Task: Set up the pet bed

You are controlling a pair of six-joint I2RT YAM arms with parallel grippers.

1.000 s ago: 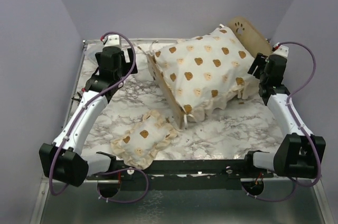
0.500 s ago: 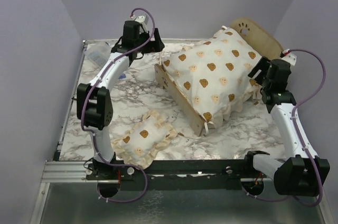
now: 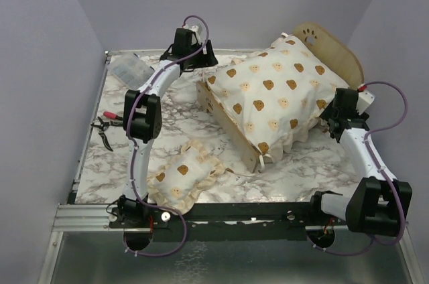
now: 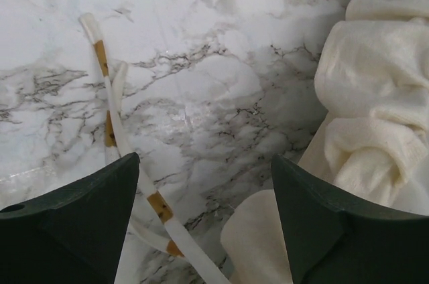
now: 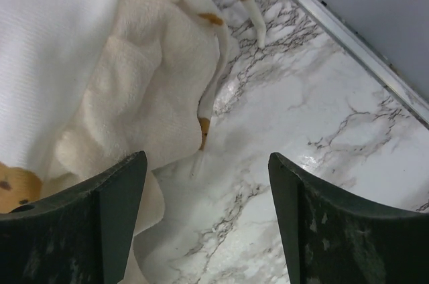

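Left gripper: I see jaws wide, empty | right gripper: wide, empty, cushion at 10 o'clock | wrist views show ribbon ties; only overhead shows pet bed headboard.

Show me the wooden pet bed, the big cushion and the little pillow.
pet bed (image 3: 339, 53): top view, on its headboard.
big cushion (image 3: 268, 96): top view, middle of its top.
little pillow (image 3: 182, 175): top view, its middle.

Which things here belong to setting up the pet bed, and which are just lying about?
For the job:
pet bed
bear-print cushion lying on it
small matching pillow

Lying about:
pliers-like tool
clear plastic box
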